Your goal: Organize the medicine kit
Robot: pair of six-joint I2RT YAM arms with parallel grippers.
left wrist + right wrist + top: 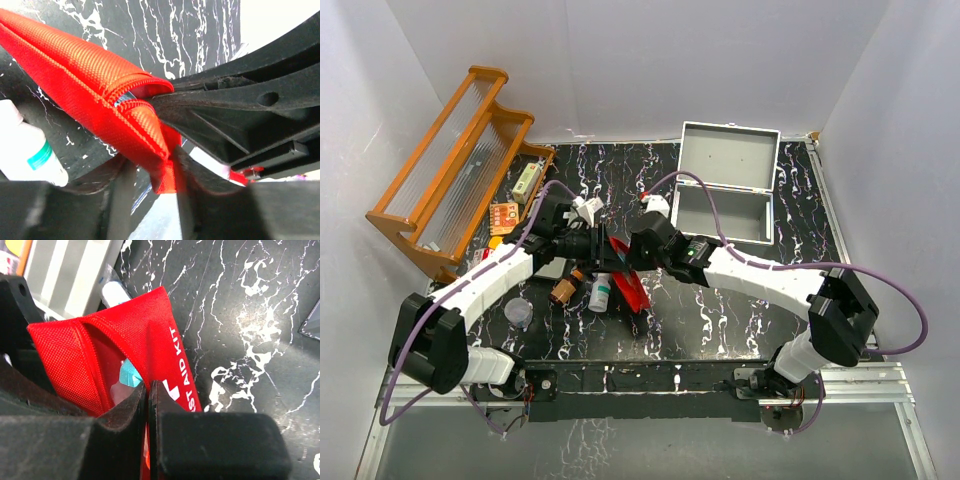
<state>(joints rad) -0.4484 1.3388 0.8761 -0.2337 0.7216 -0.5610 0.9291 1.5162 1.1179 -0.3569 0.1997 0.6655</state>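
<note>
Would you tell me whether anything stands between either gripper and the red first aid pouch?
Nothing visible does. The right gripper is shut on the open zipper edge of the red first aid pouch, and the left gripper is opening around one corner. The white bottle lies beside it, not between.

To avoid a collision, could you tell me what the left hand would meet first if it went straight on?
The left hand is opening at the red pouch; pushing on, it would likely meet the right hand gripping the pouch's other side, though depth is unclear.
</note>
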